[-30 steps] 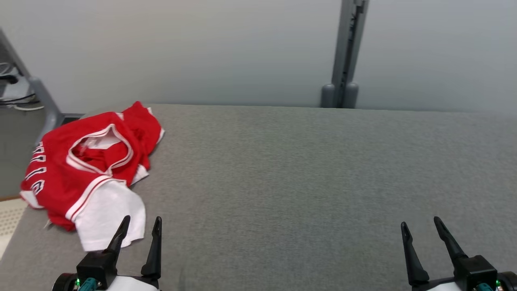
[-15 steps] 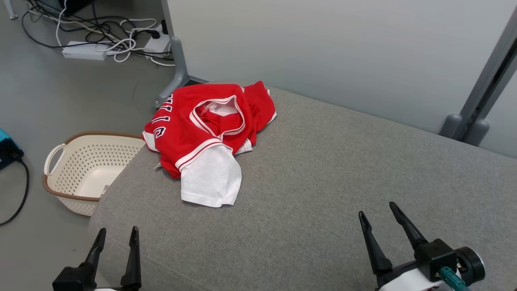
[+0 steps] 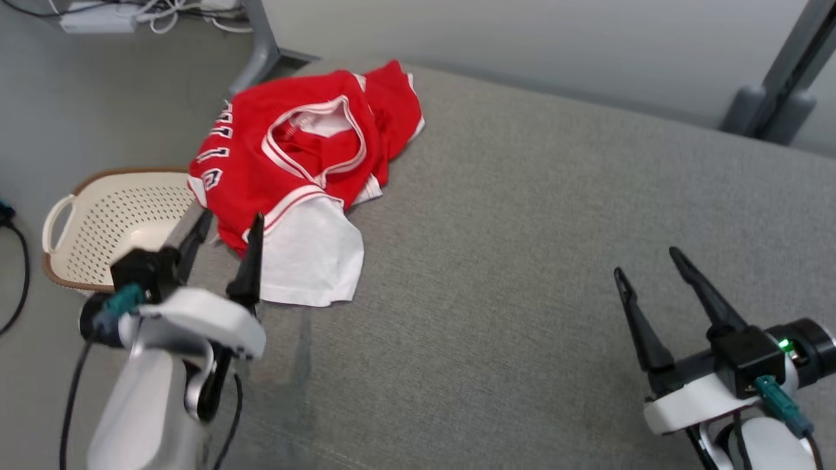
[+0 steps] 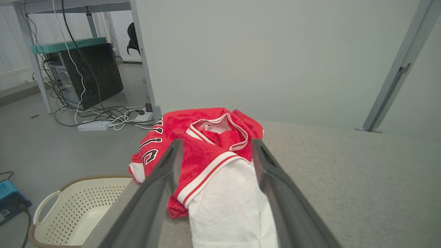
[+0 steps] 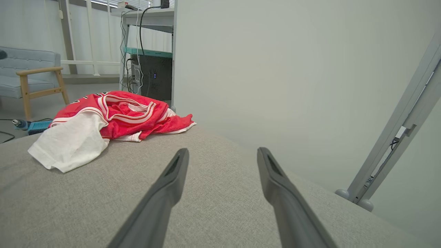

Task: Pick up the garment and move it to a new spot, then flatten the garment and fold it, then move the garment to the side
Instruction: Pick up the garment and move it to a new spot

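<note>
Nothing done yet — shirt (image 3: 287,163) lies crumpled, unheld; left tool (image 3: 232,219) and right tool (image 3: 645,262) both spread open, empty.

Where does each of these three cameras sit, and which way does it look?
Head view: on the head, looking down at the garment on the grey cushion; left fingers and right fingers show.
Left wrist view: on that wrist, looking along its fingers at the garment.
Right wrist view: on that wrist, its fingers pointing across the cushion.
Shared: all see the garment.
</note>
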### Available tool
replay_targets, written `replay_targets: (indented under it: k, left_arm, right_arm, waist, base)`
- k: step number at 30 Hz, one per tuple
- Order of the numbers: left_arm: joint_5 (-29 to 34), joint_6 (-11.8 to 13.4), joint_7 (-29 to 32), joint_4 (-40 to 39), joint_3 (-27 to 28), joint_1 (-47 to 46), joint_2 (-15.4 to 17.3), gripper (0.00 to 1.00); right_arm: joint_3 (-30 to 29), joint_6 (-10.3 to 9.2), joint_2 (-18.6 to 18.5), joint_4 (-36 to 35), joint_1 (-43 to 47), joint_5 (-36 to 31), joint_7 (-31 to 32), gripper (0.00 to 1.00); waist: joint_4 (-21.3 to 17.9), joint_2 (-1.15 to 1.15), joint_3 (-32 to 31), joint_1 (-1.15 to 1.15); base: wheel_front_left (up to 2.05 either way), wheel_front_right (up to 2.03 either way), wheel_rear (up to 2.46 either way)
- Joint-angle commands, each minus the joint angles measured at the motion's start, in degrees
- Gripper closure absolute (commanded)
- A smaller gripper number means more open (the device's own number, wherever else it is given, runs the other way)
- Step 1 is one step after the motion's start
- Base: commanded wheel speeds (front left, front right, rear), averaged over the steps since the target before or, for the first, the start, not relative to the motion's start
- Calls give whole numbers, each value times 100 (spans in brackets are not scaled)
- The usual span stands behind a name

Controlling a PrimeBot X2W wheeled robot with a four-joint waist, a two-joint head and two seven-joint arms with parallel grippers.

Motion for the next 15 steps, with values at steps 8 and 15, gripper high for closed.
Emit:
replay_targets:
  k: [8, 15]
  left_arm:
    - [-509, -38, 679, 1397, 130, -1908, 548, 0]
    - [-723, -32, 956, 2689, 219, -2530, 924, 75]
  right_arm:
    - [43, 0, -307, -230, -555, 113, -28, 0]
    - [-12, 1, -208, -297, -618, 191, -28, 0]
  waist:
    - [-1488, 0, 1984, 0]
    - [-1870, 0, 2091, 0]
  base:
    - [0, 0, 0]
    - [0, 0, 0]
